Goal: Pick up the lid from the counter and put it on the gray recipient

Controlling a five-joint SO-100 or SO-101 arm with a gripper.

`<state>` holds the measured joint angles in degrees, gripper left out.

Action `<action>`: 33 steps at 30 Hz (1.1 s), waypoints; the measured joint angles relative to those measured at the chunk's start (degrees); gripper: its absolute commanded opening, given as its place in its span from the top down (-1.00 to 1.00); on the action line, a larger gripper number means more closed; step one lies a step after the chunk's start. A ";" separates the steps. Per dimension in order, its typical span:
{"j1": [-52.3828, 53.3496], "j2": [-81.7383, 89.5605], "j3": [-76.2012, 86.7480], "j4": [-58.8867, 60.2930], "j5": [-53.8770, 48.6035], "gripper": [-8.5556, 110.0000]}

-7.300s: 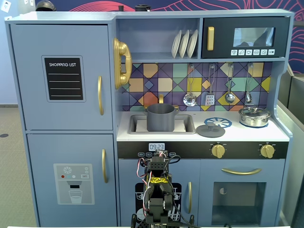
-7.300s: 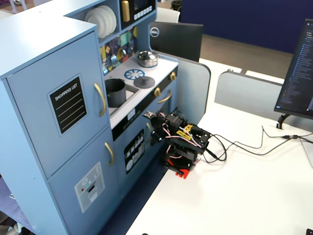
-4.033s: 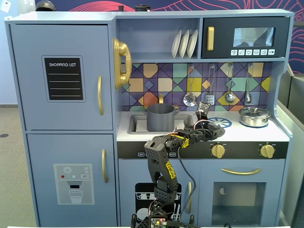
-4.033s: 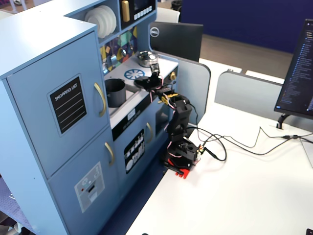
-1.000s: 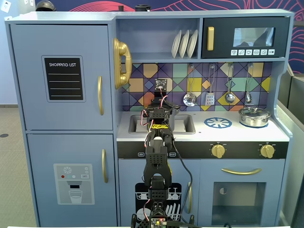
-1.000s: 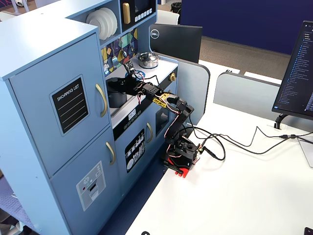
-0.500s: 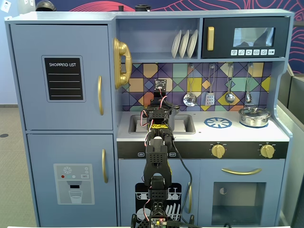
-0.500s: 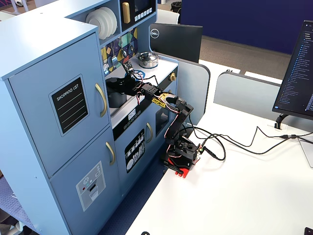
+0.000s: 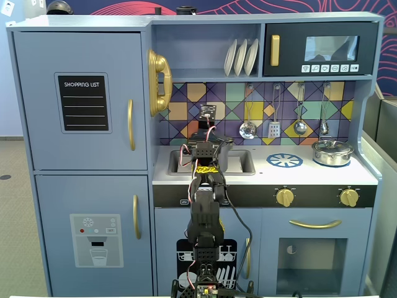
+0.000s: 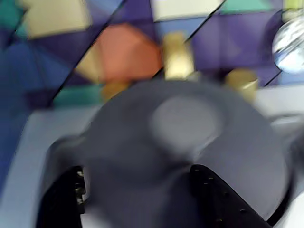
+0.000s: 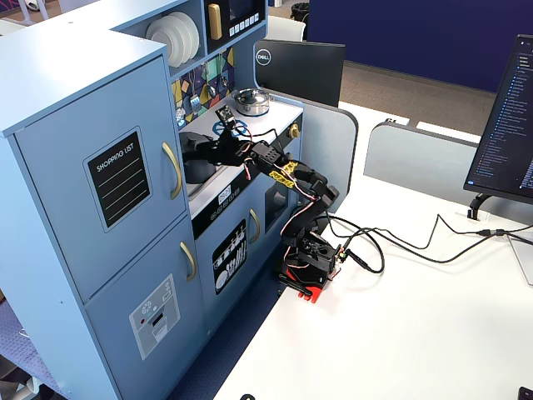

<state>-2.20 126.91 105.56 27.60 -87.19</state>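
Observation:
In the wrist view, which is blurred, the round dark-gray lid (image 10: 190, 137) with its paler center knob fills the middle. It seems to lie on top of the gray pot, whose side handle (image 10: 59, 147) shows at the right. My gripper (image 10: 137, 170) is open. Its two black fingertips (image 10: 71, 190) stand wide apart at the lid's near edge, short of the knob. In both fixed views the arm reaches into the sink, with the gripper (image 11: 210, 150) over the gray pot (image 11: 193, 167). The pot (image 9: 227, 155) is mostly hidden behind the arm.
The sink (image 9: 243, 164) sits in the toy kitchen counter. A blue-and-white burner mark (image 9: 285, 161) and a shiny silver lidded pot (image 9: 332, 152) lie to its right. Gold faucet parts (image 10: 176, 56) and the tiled back wall stand just behind the pot. Utensils (image 9: 248, 129) hang above.

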 measured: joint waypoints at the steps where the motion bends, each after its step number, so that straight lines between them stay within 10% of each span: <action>1: -0.70 1.58 0.35 2.02 0.00 0.50; 17: -0.26 31.73 8.17 51.42 -2.90 0.86; 33: 2.72 45.35 63.54 38.32 0.97 0.86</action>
<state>0.53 172.27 169.10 65.92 -86.22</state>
